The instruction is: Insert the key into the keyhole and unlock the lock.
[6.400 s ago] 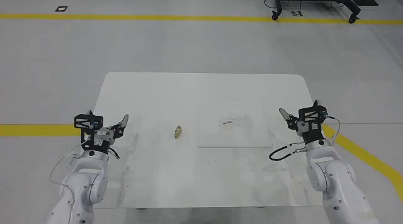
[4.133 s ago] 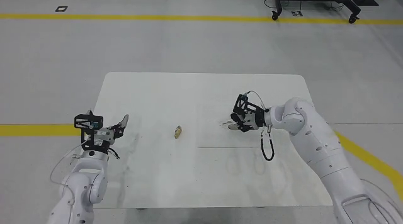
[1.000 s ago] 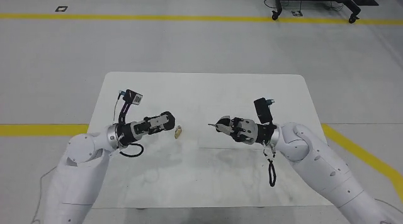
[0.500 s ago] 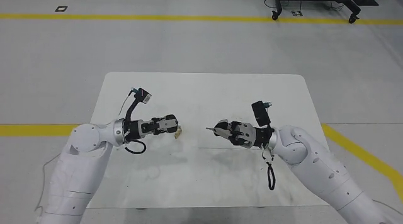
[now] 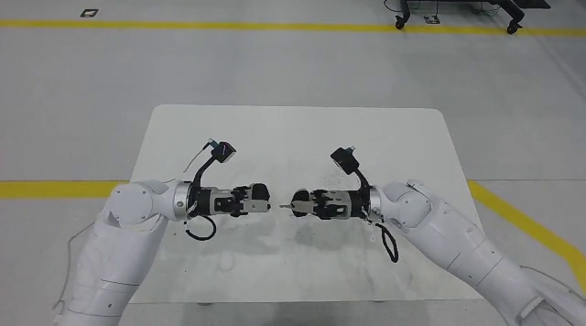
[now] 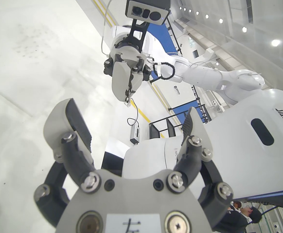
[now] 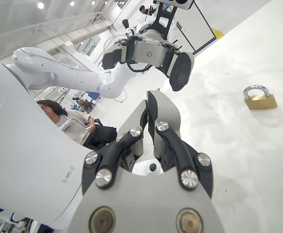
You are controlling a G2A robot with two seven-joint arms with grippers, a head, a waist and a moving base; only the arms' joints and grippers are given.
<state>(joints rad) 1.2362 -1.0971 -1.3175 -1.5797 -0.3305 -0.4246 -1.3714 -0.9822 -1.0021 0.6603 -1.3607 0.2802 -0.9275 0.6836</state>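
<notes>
Near the middle of the white table (image 5: 366,134), the right gripper (image 7: 148,103) is pinched tight on the key (image 6: 127,102), whose tip sticks out past the fingertips; the left gripper (image 6: 129,112) faces it tip to tip, close but apart, fingers spread, holding nothing. The brass padlock (image 7: 260,98) lies flat on the table, shackle closed, near the left gripper and touched by neither; the key is not yet in the keyhole.

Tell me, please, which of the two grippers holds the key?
The right gripper: it is shut on the key, whose tip sticks out, while the left gripper is open and empty.
</notes>
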